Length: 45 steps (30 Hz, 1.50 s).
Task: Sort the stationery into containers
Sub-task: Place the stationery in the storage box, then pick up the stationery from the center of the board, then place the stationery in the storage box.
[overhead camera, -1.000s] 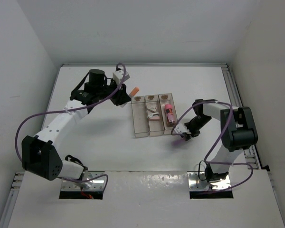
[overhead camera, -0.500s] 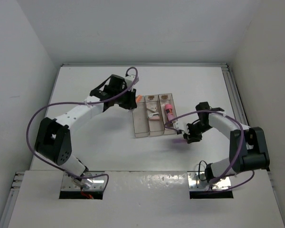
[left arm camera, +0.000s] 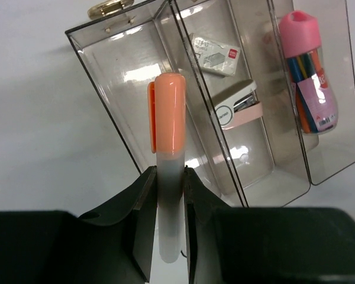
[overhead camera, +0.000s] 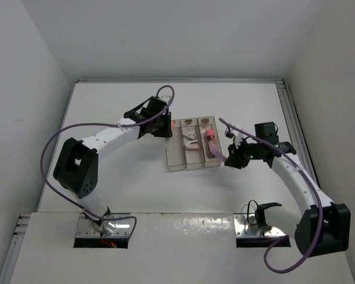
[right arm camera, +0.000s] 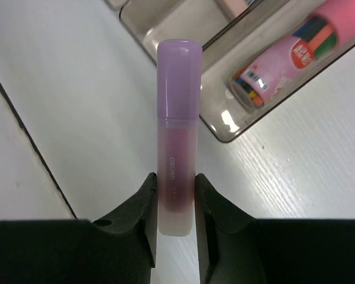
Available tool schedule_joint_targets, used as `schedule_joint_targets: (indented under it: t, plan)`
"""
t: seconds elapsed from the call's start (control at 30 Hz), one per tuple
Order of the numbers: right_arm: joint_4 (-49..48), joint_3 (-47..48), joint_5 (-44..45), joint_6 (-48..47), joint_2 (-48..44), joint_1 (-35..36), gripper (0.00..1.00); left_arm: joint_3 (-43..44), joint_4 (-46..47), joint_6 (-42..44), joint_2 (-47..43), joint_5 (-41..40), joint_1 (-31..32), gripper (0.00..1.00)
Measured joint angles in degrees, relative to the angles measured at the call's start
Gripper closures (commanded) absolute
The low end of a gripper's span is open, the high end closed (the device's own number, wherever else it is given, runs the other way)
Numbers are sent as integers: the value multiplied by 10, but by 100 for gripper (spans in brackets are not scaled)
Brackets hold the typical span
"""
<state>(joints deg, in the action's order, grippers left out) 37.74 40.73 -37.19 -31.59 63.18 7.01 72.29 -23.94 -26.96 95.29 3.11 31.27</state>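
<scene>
White plastic stick with orange cap (left arm camera: 169, 112), clenched in left gripper (left arm camera: 169, 177).
Long axis runs straight out from the gripper, cap over the empty clear plastic bin (left arm camera: 115, 71) just ahead. Right gripper (right arm camera: 176, 180) grips lilac plastic stick (right arm camera: 178, 106); pink tube (right arm camera: 296, 53) binned ahead-right.

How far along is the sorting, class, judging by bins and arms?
Done: the pink-capped cylinder lies in the right clear plastic bin, a small white box and pink stapler in the middle bin. In hand: left pincer grips the orange-capped white stick, right pincer the lilac stick. To do: binning both.
</scene>
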Motion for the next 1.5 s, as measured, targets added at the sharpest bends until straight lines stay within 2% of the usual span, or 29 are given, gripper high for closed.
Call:
schedule_joint_targets:
  t: [0.17,0.27,0.33,0.37,0.4,0.47,0.57,0.77,0.97,1.1,1.27,1.37,1.4,1.5]
  plan:
    - [-61,11,-2,163,8,4,100,2,-1,-39,19,-10,3,86]
    - [-90,35,4,248,28,8,100,11,0,-53,37,-10,6,75]
    - [-104,54,12,297,41,14,100,16,0,-60,45,-8,7,63]
    - [-111,64,18,324,48,17,100,17,0,-64,47,-8,7,45]
    - [-118,73,24,348,56,22,100,18,0,-67,48,-8,7,32]
    - [-133,91,35,393,70,33,100,20,-2,-73,48,-7,5,17]
    - [-154,118,60,454,98,59,100,30,-5,-80,48,-4,0,10]
    - [-188,175,119,560,172,129,100,54,-1,-58,18,-9,-37,3]
    - [-199,254,173,646,273,197,100,73,5,-33,-48,-17,-136,3]
    - [-202,285,193,682,325,231,100,46,8,-20,-83,-26,-190,2]
    - [-201,296,216,708,367,258,99,5,-13,-8,-96,-24,-204,0]
    - [-200,307,223,720,391,261,81,-2,-30,4,-96,-18,-209,0]
    - [-201,315,226,722,401,261,62,-2,-35,11,-96,-17,-213,0]
    - [-201,336,228,726,424,263,44,-2,-42,26,-95,-14,-223,0]
